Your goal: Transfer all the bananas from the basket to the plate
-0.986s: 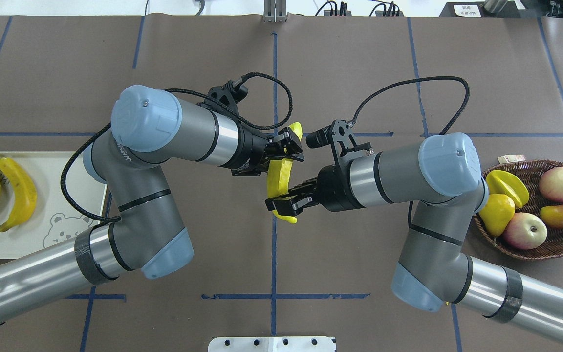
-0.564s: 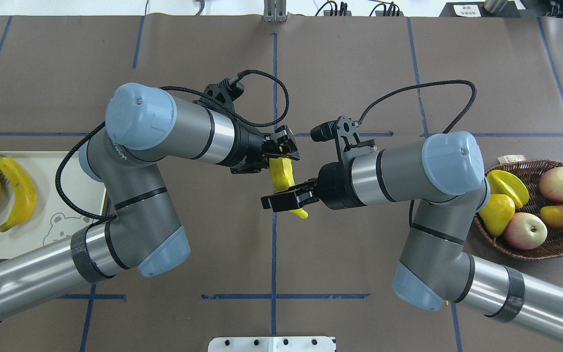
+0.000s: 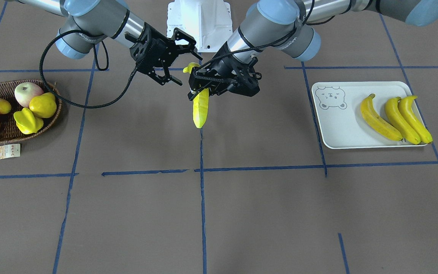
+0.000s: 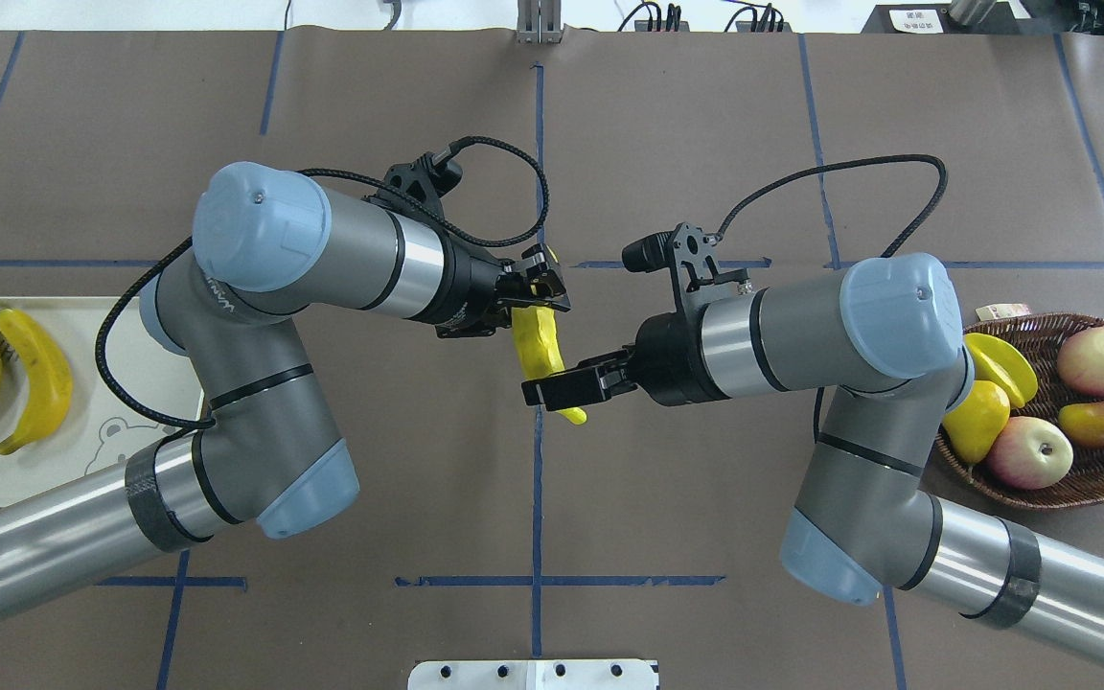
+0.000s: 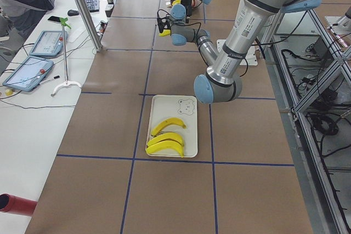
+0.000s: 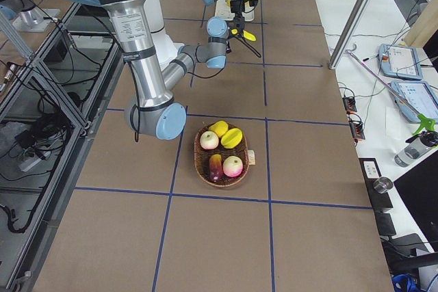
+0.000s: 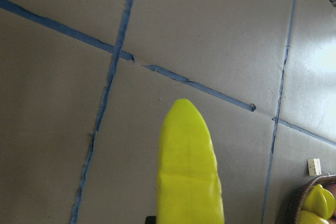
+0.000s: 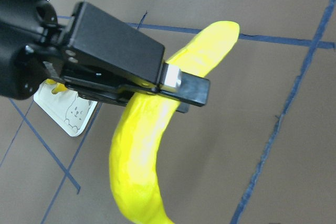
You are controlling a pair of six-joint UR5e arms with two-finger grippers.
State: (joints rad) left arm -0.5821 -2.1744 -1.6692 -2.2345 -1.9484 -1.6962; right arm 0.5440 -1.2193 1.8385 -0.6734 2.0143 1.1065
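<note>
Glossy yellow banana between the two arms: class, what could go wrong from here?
1. The left hand clamps the glossy yellow banana near its upper end, so the free part may swing or slip on the way to the pale rectangular plate.
2. The open right hand sits close beside the banana and may knock it when pulling away.
3. Three yellow bananas already lie on the plate; landing on them could make it roll.

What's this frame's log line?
phase: mid-air handover | left end effector: shut on banana | right end effector: open | plate: three bananas | basket: no bananas
</note>
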